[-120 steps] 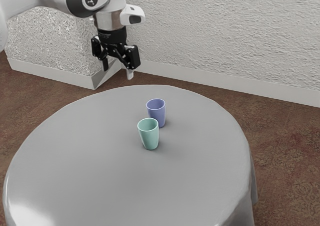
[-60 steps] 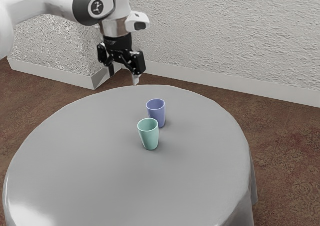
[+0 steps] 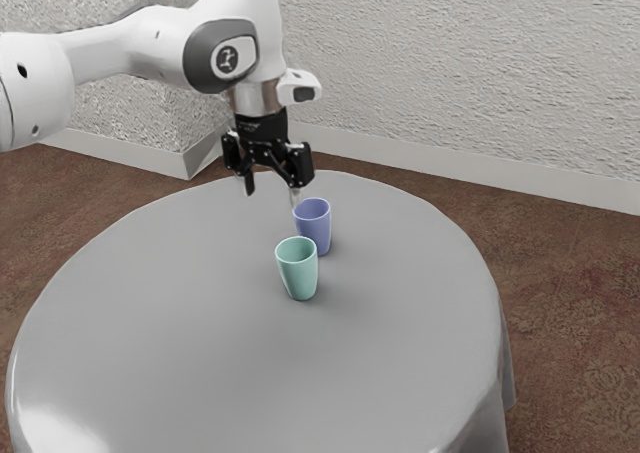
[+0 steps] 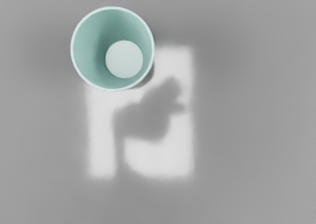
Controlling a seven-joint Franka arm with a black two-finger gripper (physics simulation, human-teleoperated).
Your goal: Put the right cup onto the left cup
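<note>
Two fingers (image 3: 249,184) are spread apart, nothing gripped; below them, off to one side, the green cup (image 3: 298,275) is seated upright on the table (image 3: 180,333), by the blue cup (image 3: 315,229). Probably light, stiff, slick: best pinched across the rim (image 4: 72,49).

Behind the tapered pale-green cup (image 3: 298,270), the tapered violet cup's (image 3: 316,223) lower part is partly hidden. Beneath both, the round grey-clothed table (image 3: 180,303) is cut off. Beside the green cup, a dark-grey shadow (image 4: 145,117) is blurred.

Rough pale wall (image 3: 450,73), white baseboard (image 3: 470,173), brown patterned floor (image 3: 570,303), round grey-covered table (image 3: 200,343).
</note>
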